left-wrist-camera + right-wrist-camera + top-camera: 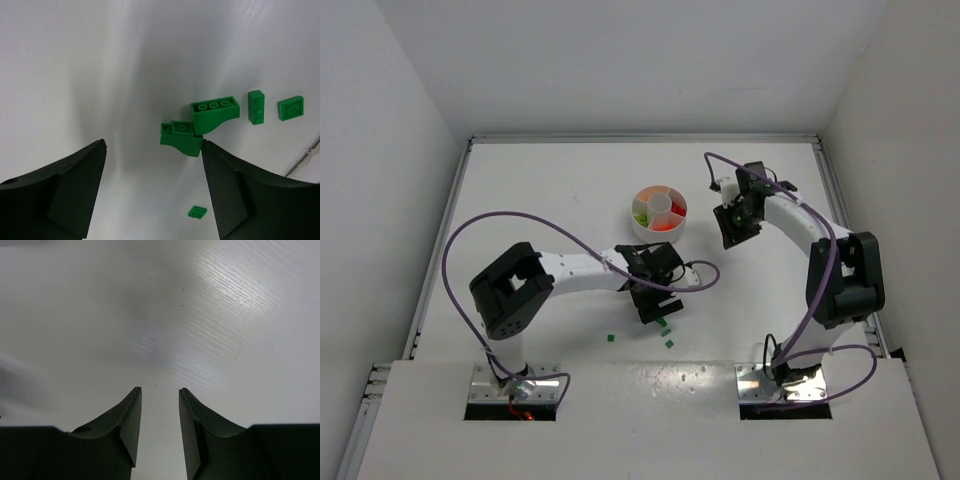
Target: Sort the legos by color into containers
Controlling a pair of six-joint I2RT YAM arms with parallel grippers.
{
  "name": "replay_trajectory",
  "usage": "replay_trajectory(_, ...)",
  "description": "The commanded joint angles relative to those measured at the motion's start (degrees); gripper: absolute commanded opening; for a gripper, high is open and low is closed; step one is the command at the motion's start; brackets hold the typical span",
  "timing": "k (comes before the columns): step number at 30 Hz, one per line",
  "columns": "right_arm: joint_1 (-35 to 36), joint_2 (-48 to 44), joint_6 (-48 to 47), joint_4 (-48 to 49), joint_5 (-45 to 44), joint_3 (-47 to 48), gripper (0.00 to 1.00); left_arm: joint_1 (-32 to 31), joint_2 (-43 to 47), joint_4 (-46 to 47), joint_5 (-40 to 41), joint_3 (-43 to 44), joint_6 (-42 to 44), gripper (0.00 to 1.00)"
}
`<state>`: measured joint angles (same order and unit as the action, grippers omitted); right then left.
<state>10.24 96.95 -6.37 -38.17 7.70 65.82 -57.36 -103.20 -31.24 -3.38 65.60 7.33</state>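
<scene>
Lying loose on the table (550,170) toward its near edge, a little left of the middle, are five green legos (214,114). Two arched bricks are pressed corner to corner, a narrow brick (256,107) and a square plate (290,108) lie just beside them, and a small plate (197,212) lies apart. The left claw (153,145) hangs over them with its jaws spread wide and nothing between. One fingertip (220,160) sits right at the nearer arched brick (181,137), possibly touching, though the view does not settle it. The white dish (633,222) stands near the table's middle, its compartments showing red-orange, yellow and green pieces. Right of it, the right claw (160,392) hovers over bare table with its jaws narrowly parted, holding nothing.
</scene>
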Motion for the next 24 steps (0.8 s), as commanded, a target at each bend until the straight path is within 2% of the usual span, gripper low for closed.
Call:
replay_trajectory(1,-0.31,0.26,0.14,0.2,0.82,2.56,0.37,-0.82,-0.68,1.71,0.3,0.4,1.1,0.81)
replay_trajectory(15,-0.31,1.32,0.13,0.2,0.82,3.08,0.37,-0.82,-2.27,2.24,-2.86,0.4,3.74,0.6)
replay_trajectory(24,-0.31,2.37,0.13,-0.32,1.96,4.14,0.37,2.42,-0.52,2.24,-2.86,1.9,3.74,0.46)
